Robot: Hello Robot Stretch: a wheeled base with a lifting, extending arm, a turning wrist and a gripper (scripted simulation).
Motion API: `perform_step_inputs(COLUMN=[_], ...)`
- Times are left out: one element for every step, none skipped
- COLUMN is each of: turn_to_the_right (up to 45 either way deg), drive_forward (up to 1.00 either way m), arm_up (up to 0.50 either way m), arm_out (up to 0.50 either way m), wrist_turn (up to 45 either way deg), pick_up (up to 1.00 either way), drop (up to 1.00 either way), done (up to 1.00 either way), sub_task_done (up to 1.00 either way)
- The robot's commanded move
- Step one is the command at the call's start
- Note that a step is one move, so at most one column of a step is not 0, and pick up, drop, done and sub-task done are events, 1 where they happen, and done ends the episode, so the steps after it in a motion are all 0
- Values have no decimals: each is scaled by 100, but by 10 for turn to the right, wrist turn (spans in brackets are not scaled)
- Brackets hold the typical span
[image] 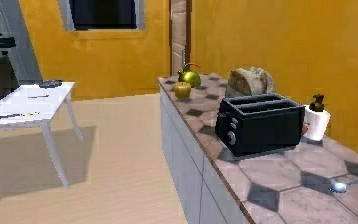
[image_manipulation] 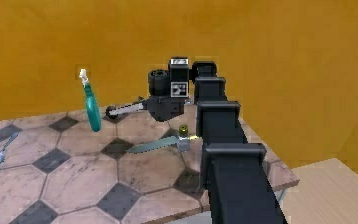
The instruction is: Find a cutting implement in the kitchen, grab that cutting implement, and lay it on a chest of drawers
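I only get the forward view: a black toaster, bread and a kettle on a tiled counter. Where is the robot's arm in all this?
Observer: In the arm side view, the arm stretches out over the tiled counter, and its gripper ends near an upright teal spray bottle.
Operator: Is there anything to cut with nearby?
Observer: Yes, a slim knife-like thing lies flat on the tiles, just left of the arm in that view.
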Motion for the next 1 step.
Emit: perform_step_inputs(turn_to_the_right=[0], drive_forward=[0], arm_up=[-16], arm_out=[0], wrist_turn=[0], pick_up=[0], drop=[0], done=[0], sub_task_done=[0])
